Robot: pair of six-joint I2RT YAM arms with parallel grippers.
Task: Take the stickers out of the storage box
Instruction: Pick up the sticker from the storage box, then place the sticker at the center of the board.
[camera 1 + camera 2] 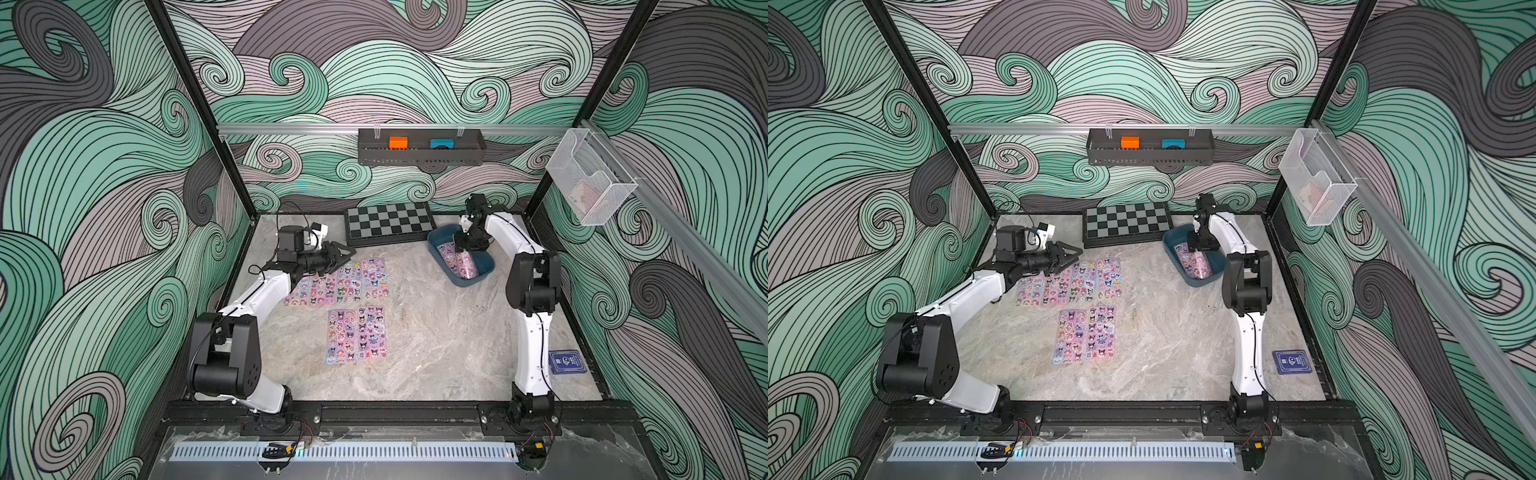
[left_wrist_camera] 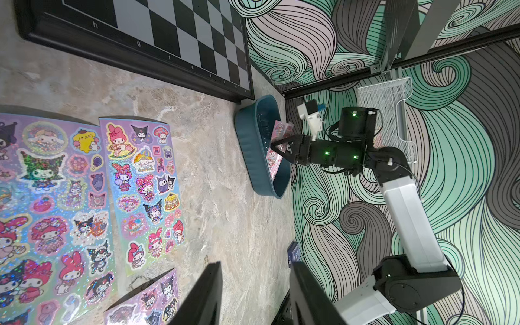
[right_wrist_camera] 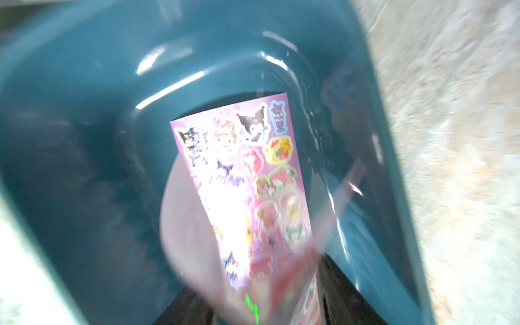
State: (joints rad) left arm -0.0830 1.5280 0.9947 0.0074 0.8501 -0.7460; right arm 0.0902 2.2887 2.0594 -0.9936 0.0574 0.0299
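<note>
In both top views the storage box [image 1: 457, 280] sits on the table [image 1: 436, 353] right of centre in the frame, its upper corner close against the lower right corner of the chessboard [image 1: 388, 222]. The right tool [image 1: 460, 254] reaches down into the box and is closed on a sticker sheet [image 3: 253, 168]. In the right wrist view the sheet curls up off the box floor and passes between the dark fingers [image 3: 337, 284] at the lower edge, though that part is blurred. More stickers [image 1: 340, 282] lie flat on the table left of centre, in a row side by side. Another pair [image 1: 357, 334] lies just below them in the frame. The left tool [image 1: 348, 257] hovers over the upper left end of that row with its jaws apart and nothing between them. A dark blue card box [image 1: 567, 362] lies at the lower right of the table, beside the right arm.
</note>
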